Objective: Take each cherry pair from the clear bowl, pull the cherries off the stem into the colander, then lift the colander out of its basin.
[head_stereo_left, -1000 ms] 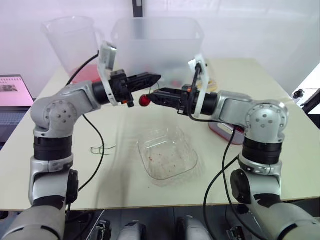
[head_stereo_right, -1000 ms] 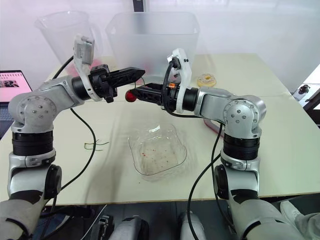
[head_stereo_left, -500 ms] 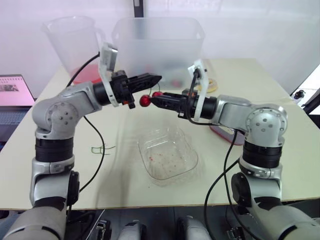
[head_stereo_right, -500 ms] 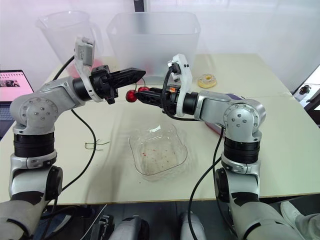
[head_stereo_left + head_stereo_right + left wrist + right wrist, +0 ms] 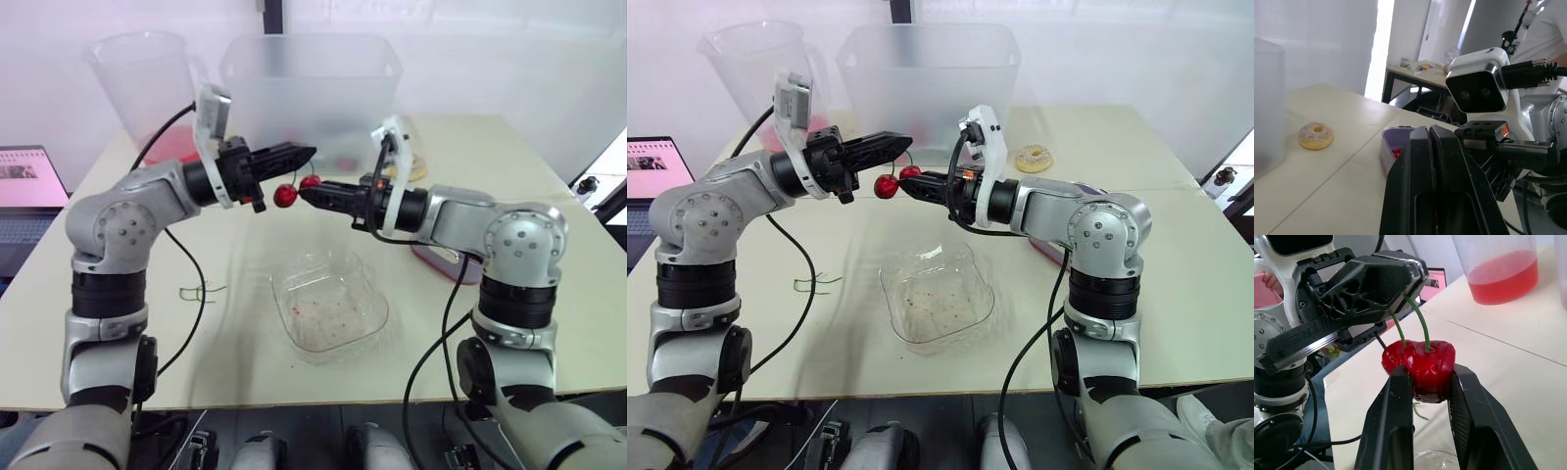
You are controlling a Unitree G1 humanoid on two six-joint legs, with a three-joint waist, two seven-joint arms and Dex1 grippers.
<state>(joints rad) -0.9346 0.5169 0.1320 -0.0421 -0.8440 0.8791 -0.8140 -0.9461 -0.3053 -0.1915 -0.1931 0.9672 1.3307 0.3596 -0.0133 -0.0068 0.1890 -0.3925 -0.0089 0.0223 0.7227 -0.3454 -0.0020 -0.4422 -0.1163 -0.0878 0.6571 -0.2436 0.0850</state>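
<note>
A pair of red cherries on green stems hangs in the air between my two grippers, above the table behind the clear bowl. My left gripper is shut on the top of the stems. My right gripper is shut on one cherry; the other cherry hangs free beside it. The clear bowl holds only red specks. At the back stands a frosted tub with red shapes faintly visible inside.
A pitcher of pink liquid stands back left, and a laptop lies at the left edge. Loose green stems lie left of the bowl. A purple container sits under my right arm, with a doughnut behind it.
My right gripper has moved in and sunk slightly with one cherry, so both cherries now show apart. The left gripper has stayed where it was.
</note>
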